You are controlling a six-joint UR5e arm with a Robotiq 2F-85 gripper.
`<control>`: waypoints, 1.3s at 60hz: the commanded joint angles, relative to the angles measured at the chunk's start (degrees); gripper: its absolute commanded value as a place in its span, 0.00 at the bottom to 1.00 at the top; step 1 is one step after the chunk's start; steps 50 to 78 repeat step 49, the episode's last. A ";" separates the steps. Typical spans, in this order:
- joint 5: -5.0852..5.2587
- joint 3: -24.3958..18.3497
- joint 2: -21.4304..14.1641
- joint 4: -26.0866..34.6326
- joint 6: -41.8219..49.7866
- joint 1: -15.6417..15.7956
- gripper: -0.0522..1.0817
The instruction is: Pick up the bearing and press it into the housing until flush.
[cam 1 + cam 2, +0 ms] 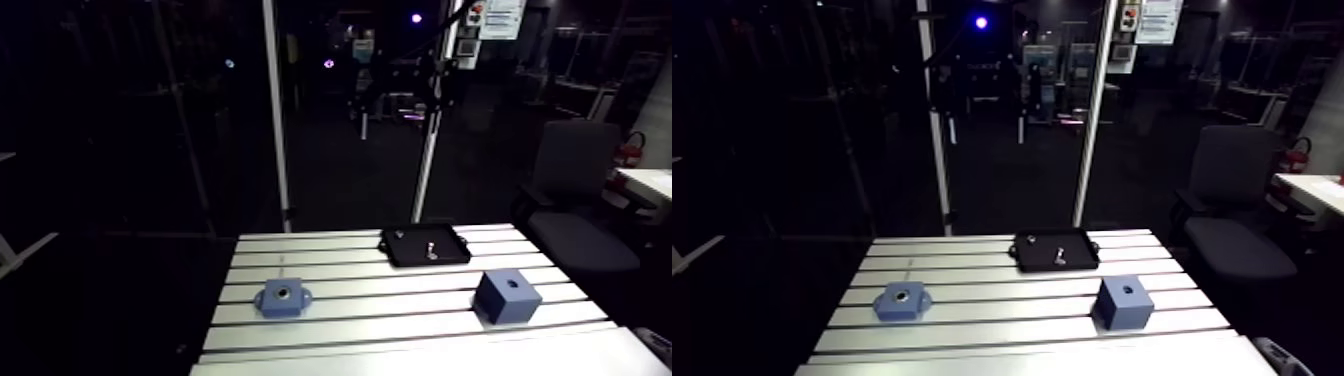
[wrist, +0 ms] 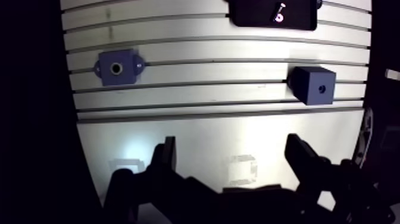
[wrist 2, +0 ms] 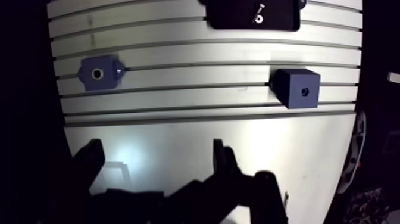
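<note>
Arm view
Table (image 1: pixel 400 338): slotted aluminium with long grooves running across it, lit against a dim room.
Tray (image 1: pixel 452 246): black and shallow, lying flat at the table's far edge.
Small metal part (image 1: pixel 428 249): pale, lying inside the tray near its middle. It is too small from here to make out its form, so I can't say for sure that it is the bearing.
Second speck (image 1: pixel 400 233): also in the tray, at a far corner, apart from the first part.
Housing (image 1: pixel 283 297): blue flanged block with an ear on each side, flat on the table on the nearer rows, well apart from the tray. Its round bore faces up, with a lighter ring showing in it.
Cube (image 1: pixel 507 296): blue, with a small hole in its top face, on about the same row as the housing and well apart from it. The tray sits farther back, between the two.

Wrist view
Gripper (image 2: pixel 234 159): hangs over the smooth near strip of the table, short of the grooves.
Fingers (image 2: pixel 168 156): two dark fingers spread wide, with nothing between them but bare table.
Housing: ahead of the gripper, out past one finger, untouched.
Cube: ahead, out past the other finger.
Tray: farthest ahead, with the pale part lying in it, well clear of the gripper.
</note>
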 commanded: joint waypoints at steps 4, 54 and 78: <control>0.62 -0.22 -0.04 -0.45 -0.12 -0.29 0.05; 0.69 -1.10 -0.04 -0.45 0.06 -0.29 0.05; 0.69 -1.10 -0.04 -0.45 0.06 -0.29 0.05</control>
